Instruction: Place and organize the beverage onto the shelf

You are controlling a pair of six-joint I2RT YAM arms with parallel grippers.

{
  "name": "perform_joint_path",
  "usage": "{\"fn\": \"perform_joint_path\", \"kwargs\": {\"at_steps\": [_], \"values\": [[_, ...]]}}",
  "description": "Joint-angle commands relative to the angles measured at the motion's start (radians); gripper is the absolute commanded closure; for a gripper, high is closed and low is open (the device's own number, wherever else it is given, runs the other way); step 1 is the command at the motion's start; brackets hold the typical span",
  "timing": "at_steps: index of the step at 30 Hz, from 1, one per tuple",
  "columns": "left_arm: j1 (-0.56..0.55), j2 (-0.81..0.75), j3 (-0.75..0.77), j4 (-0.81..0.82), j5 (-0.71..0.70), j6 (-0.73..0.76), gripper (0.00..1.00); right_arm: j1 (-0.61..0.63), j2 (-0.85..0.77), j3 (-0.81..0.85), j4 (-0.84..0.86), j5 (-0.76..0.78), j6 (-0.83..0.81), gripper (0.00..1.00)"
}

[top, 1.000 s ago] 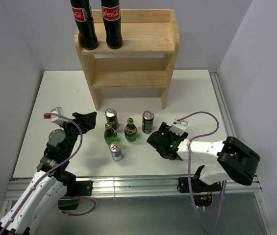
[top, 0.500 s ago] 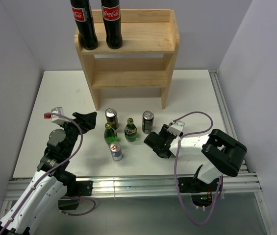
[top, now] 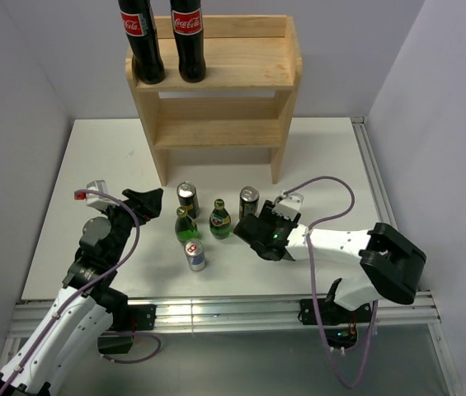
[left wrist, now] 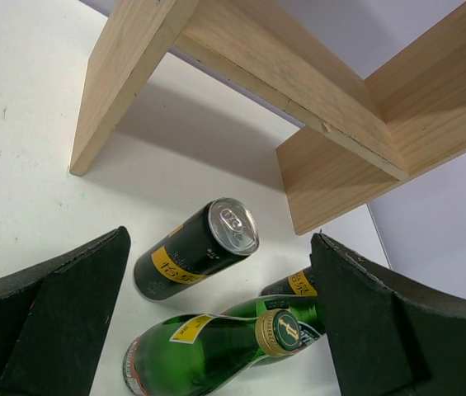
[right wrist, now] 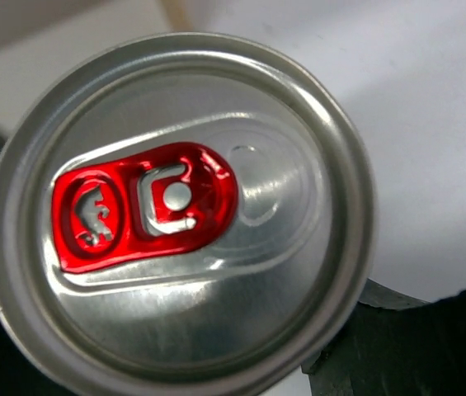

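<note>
The wooden shelf [top: 216,124] stands at the back with two cola bottles [top: 143,41] on its top tier. In front of it on the table are a dark can [top: 187,196], two green bottles [top: 185,224], a small silver-blue can [top: 195,256] and a second dark can [top: 249,198]. My right gripper [top: 254,218] is shut on another can. Its silver top with a red pull tab [right wrist: 142,206] fills the right wrist view, with a dark finger [right wrist: 430,346] beside it. My left gripper [top: 146,202] is open, left of the drinks. The dark can [left wrist: 195,252] and a green bottle [left wrist: 216,351] show between its fingers.
The white table [top: 92,157] ends at a metal rail [top: 216,309] in front and a rail [top: 373,173] on the right. Grey walls close in on both sides. The shelf's lower tier [top: 216,132] holds nothing. The shelf's legs [left wrist: 109,99] appear in the left wrist view.
My right gripper has swung left and forward to a can with a red pull tab and closed on it. The left arm and the other drinks have not moved.
</note>
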Motion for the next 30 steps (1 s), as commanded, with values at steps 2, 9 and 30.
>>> {"fn": "perform_joint_path", "kwargs": {"at_steps": [2, 9, 30], "values": [[-0.004, 0.003, -0.007, 0.055, -0.021, 0.002, 0.02, 0.086, -0.104, 0.188, -0.145, 0.147, -0.065, 1.0], [-0.004, 0.023, 0.016, 0.077, -0.032, 0.009, 0.02, 0.118, -0.259, 0.458, 0.067, 0.084, -0.661, 1.0], [-0.004, 0.005, 0.027, 0.074, -0.041, 0.001, 0.02, -0.175, 0.232, 1.609, 0.185, -0.2, -1.401, 1.0]]}}
